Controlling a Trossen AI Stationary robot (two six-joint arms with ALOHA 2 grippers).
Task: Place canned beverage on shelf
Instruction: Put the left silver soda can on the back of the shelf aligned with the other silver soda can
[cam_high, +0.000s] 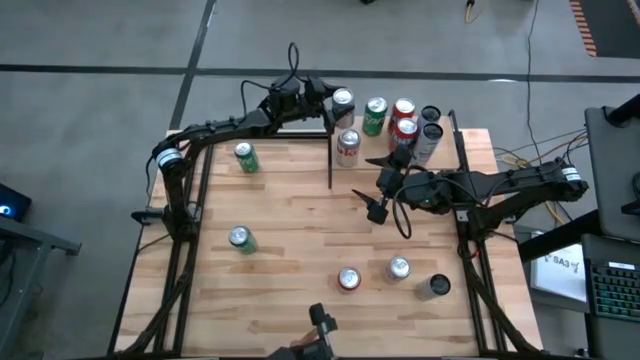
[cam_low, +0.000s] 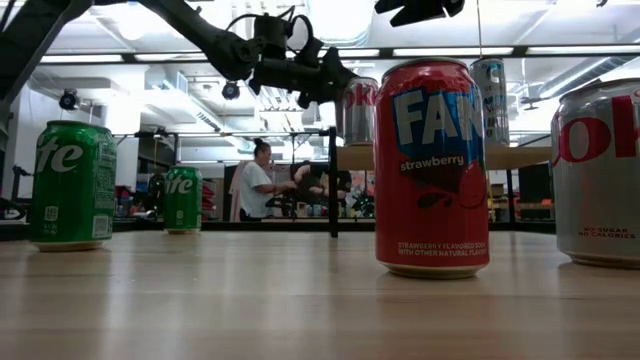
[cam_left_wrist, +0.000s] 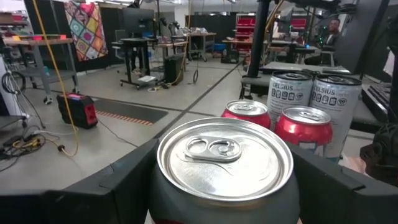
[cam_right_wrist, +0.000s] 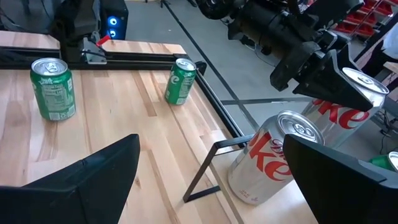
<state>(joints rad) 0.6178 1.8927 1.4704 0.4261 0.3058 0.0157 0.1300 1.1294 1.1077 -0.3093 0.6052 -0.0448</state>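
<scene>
Shelf (cam_high: 440, 150) at far right corner already carries several cans. My left gripper (cam_high: 330, 100) pinching Diet Coke can (cam_high: 343, 103) at shelf's far left corner, above another Diet Coke (cam_high: 348, 147); cannot tell whether base is down yet. Right gripper (cam_high: 372, 185) idle, spread wide, near shelf's front edge. I judge placement nearly done: seat can, release, retract. Five cans left on tabletop (cam_high: 300, 240).

Bright, even ceiling light (cam_low: 330, 15) glares overhead in the low view, and the near tabletop (cam_low: 300, 310) blurs.
</scene>
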